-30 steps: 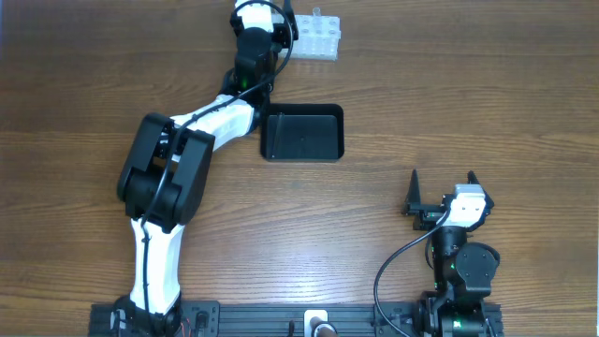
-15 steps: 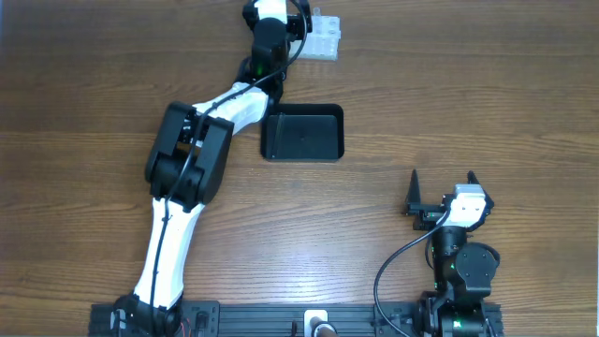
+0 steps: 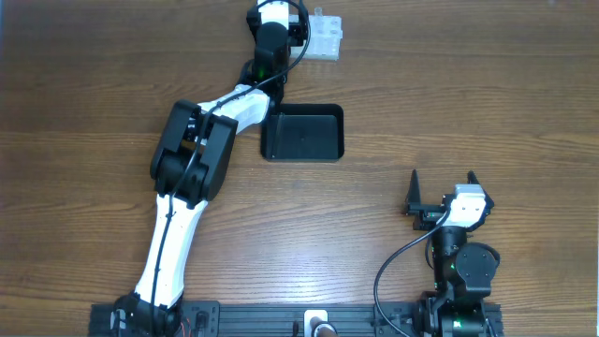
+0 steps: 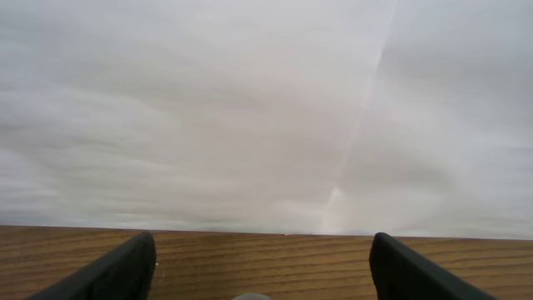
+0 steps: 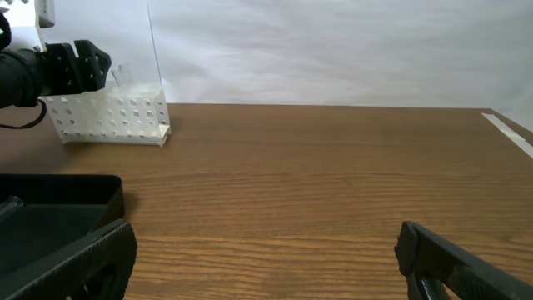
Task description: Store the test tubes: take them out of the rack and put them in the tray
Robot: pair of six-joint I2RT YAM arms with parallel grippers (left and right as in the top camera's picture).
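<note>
Top view: the white perforated plastic test-tube rack (image 3: 324,39) stands on the brown wooden desk (image 3: 487,94) just past the far edge of the black rectangular plastic tray (image 3: 301,136), apart from it. The left gripper (image 3: 298,26) is at the rack's end, also beyond the tray's far edge, its fingers spread wide. A clear tube top (image 5: 122,75) seems to poke up from the rack beside it. The right gripper (image 3: 442,187) hangs well apart from the tray, toward the arm bases, fingers released.

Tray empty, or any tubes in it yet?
Not empty: the right wrist view shows a clear tube lying in the tray.
</note>
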